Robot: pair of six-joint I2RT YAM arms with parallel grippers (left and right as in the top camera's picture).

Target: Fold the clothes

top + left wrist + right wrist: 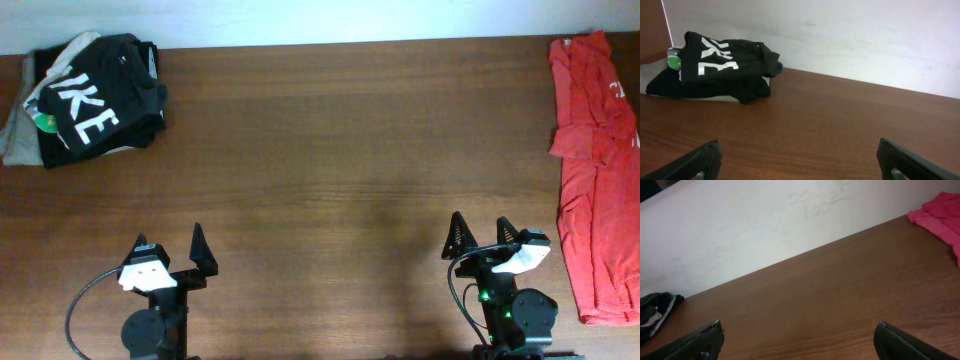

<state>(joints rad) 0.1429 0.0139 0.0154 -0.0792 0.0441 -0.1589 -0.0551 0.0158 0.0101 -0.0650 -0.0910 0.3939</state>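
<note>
The red-orange T-shirt (597, 170) lies stretched along the table's right edge, partly folded over itself, with a bit of white print near its top. A corner of it shows at the top right of the right wrist view (941, 215). My left gripper (170, 252) is open and empty near the front left of the table; its fingers frame bare wood in the left wrist view (799, 155). My right gripper (482, 237) is open and empty at the front right, to the left of the shirt; the right wrist view (799, 337) shows only wood between its fingers.
A black garment with big white letters (98, 97) sits on a grey-beige garment (17, 135) at the back left corner; the pile also shows in the left wrist view (720, 67). A white wall (850, 40) runs behind the wooden table (330, 170).
</note>
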